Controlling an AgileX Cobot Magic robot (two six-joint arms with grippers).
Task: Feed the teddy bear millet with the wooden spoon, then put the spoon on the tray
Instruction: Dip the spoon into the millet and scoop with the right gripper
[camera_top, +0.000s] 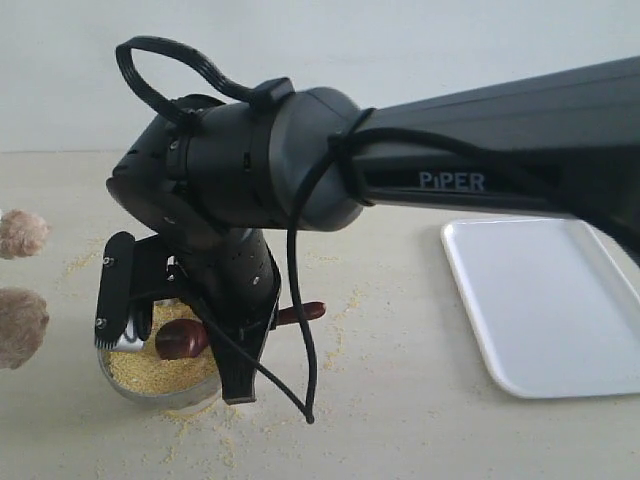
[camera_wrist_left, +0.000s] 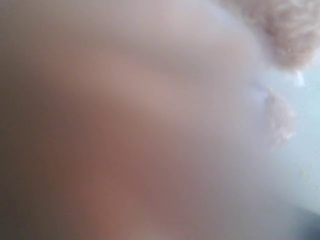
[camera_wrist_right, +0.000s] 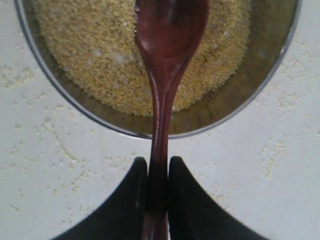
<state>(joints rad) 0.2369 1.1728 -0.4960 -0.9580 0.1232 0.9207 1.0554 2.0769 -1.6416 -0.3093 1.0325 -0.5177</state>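
— Where's the wooden spoon (camera_wrist_right: 161, 95) just now?
— In the right jaws, clenched on its slim handle from both sides. Its round end hangs over the millet (camera_wrist_right: 85, 55) heaped in the metal bowl (camera_wrist_right: 240, 107); whether it touches the grains I can't make out.
— And where's all that?
— Near left of the worktop (camera_top: 400, 400). The right arm (camera_top: 480, 170) reaches across from the right to get there, and loose grains lie scattered around the bowl.
— The tray (camera_top: 560, 300)?
— Over on the right, well apart from the bowl.
— The teddy bear (camera_top: 20, 325)?
— Only two fluffy paws show, at the left edge, near the bowl.
— And the left jaws?
— I cannot tell; that arm's camera gives only a blur with some plush fur in it.
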